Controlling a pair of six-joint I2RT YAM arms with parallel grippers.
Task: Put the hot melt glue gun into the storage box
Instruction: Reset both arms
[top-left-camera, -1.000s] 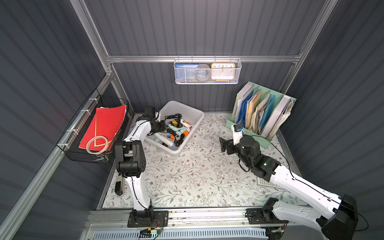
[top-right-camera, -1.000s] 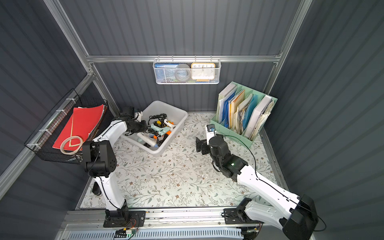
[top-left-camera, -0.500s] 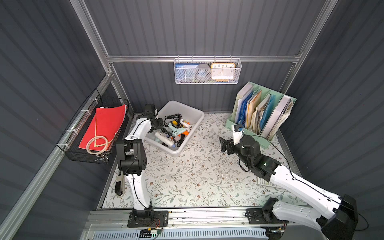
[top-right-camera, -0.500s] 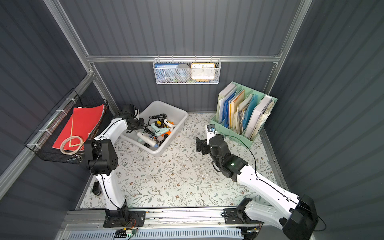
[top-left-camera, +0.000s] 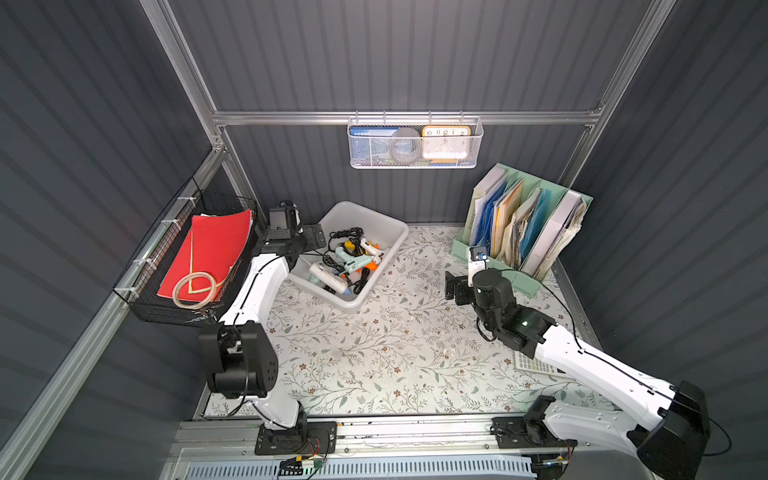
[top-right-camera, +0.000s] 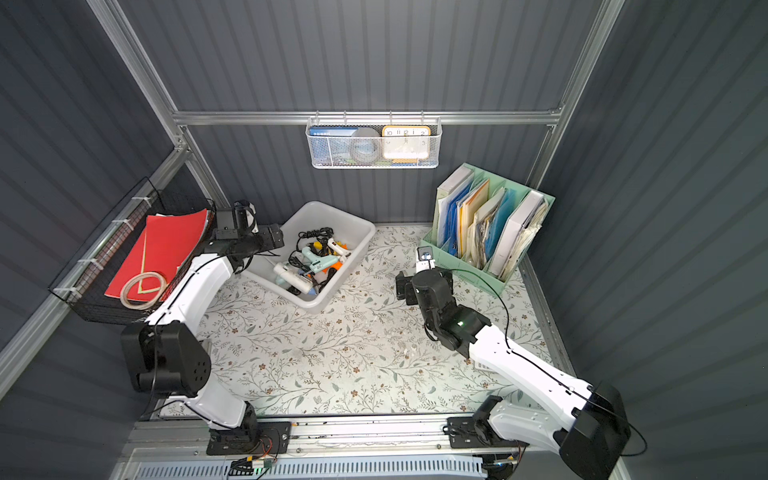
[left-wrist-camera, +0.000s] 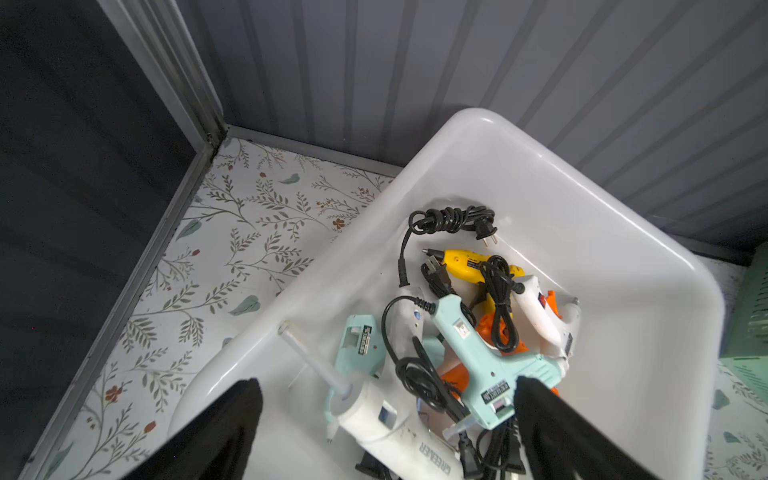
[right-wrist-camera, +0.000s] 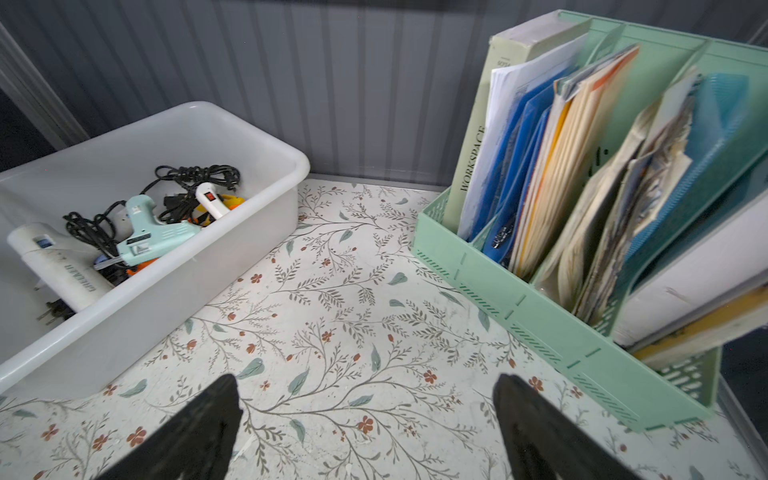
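Desk (top-left-camera: 374, 353) shows no loose gun; storage box (top-left-camera: 365, 216) at back; left jaws, pinched second ago, now spread over box, white hot melt glue gun (left-wrist-camera: 374, 419) lying free inside; right jaws spread, idle; placement looks done

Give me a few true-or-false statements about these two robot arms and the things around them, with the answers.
1. The mint-green glue gun lies inside the storage box. True.
2. The left gripper is clamped on a glue gun. False: it is open above the box and holds nothing.
3. The file organiser is empty. False: folders and papers fill it.
4. The right gripper is open over the floral mat. True.
5. A clock sits in the white mesh basket. True.
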